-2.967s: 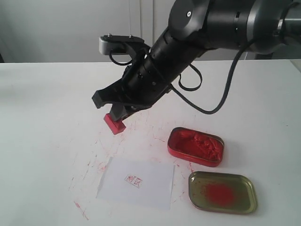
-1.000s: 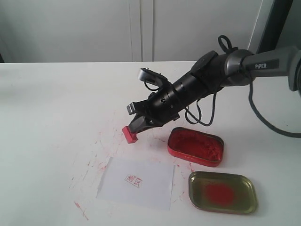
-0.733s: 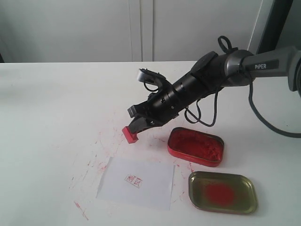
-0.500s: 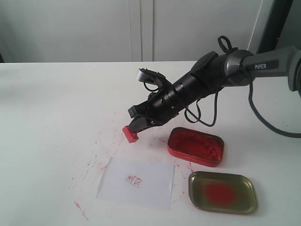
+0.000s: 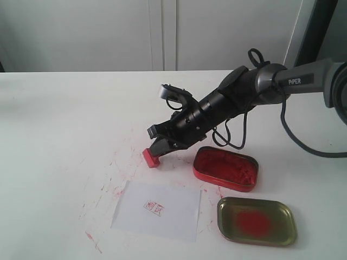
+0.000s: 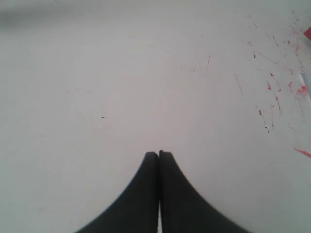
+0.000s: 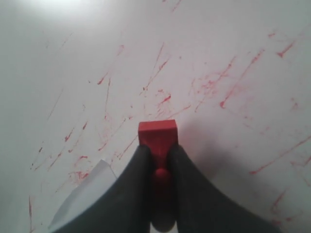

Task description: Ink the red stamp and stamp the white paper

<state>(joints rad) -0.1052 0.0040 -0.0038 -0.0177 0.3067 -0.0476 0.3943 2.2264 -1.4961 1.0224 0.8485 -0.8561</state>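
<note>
Right gripper (image 5: 158,150) is clamped on the red stamp (image 5: 151,158), fingers pinching the short handle from both sides; in the right wrist view the square base (image 7: 156,133) sticks out past the fingertips (image 7: 141,154). The stamp is tilted, base down at the desk (image 5: 54,135), over a patch of red smudges (image 5: 116,162). I can't tell whether the base touches the surface or sits just above it. It is just beyond the far edge of the white paper (image 5: 157,210), apart from it, and left of the red tin (image 5: 225,169) of lumpy paste. The paper lies flat on the desk with a small red print (image 5: 155,207) near its middle; one corner of it (image 7: 82,199) shows in the right wrist view. The gold lid (image 5: 256,221) with a red smear sits near the tin, right of the paper. Left gripper (image 6: 158,154) is closed with jaws pressed together and nothing between them, over bare desk beside more red streaks (image 6: 272,92).
</note>
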